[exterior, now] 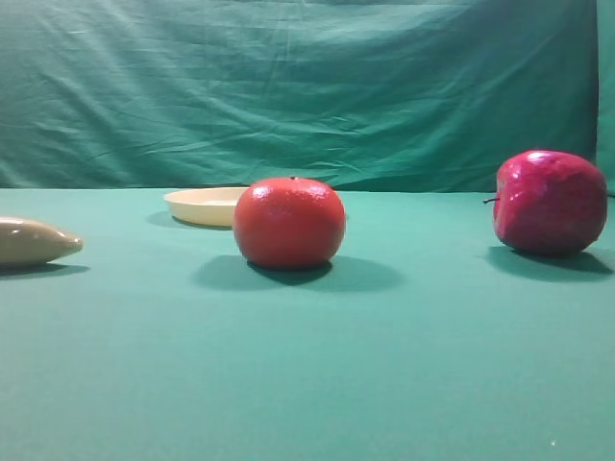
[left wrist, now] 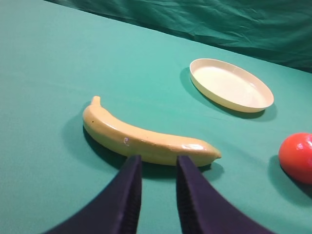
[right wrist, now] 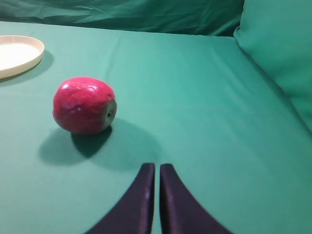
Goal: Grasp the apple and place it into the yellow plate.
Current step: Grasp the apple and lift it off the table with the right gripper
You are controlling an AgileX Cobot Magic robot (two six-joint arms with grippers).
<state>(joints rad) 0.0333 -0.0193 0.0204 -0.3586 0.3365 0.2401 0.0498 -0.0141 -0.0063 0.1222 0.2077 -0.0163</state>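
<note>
The apple [exterior: 550,202], glossy dark red, lies on the green cloth at the right. In the right wrist view it [right wrist: 84,105] lies on its side, ahead and to the left of my right gripper [right wrist: 157,169], which is shut and empty and apart from it. The yellow plate [exterior: 207,205] stands empty at the back, left of centre. It also shows in the left wrist view [left wrist: 231,85] and at the far left of the right wrist view [right wrist: 17,53]. My left gripper [left wrist: 157,163] is slightly open and empty, just short of a banana [left wrist: 146,139].
A smooth orange-red round fruit [exterior: 289,222] sits in front of the plate, also seen in the left wrist view [left wrist: 298,157]. The banana [exterior: 34,240] lies at the left edge. A green backdrop [exterior: 307,86] hangs behind, and a raised green fold [right wrist: 278,44] stands at the right.
</note>
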